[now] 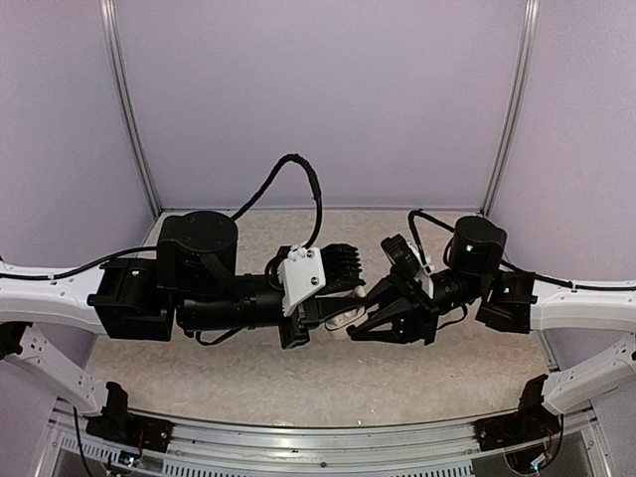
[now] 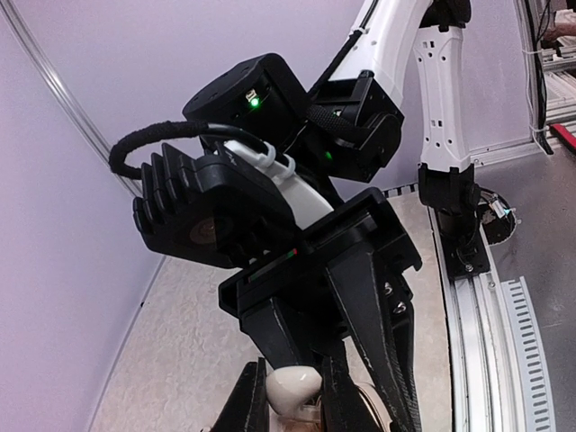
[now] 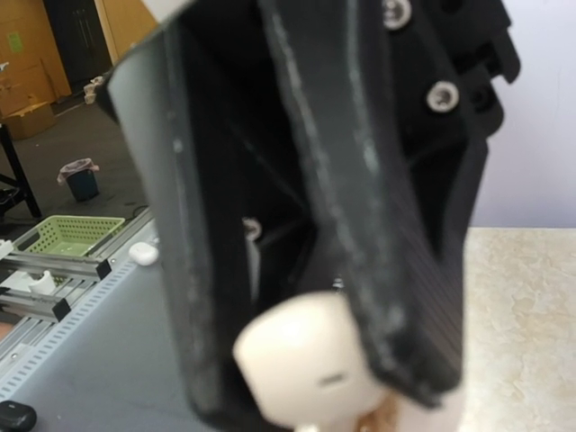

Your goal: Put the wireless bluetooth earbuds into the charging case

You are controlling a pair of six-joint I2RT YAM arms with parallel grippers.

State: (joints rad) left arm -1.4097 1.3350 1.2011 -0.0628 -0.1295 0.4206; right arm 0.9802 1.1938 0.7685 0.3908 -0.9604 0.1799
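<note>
Both arms meet above the middle of the table. My left gripper point(image 1: 333, 316) point(image 2: 292, 409) is shut on one white earbud point(image 2: 292, 385), whose rounded head shows between the fingers. In the right wrist view the same earbud point(image 3: 310, 360) sits blurred between the left fingers point(image 3: 396, 270). The charging case point(image 2: 382, 407) point(image 3: 436, 416) shows open and white just under the earbud, between the spread fingers point(image 2: 378, 324) of my right gripper point(image 1: 366, 324), which appears to grip it. The second earbud is not visible.
The speckled beige table point(image 1: 298, 378) is walled by pale panels with metal posts point(image 1: 129, 109). An aluminium rail point(image 1: 328, 437) runs along the near edge by the arm bases. A black cable point(image 1: 298, 174) loops above the left arm.
</note>
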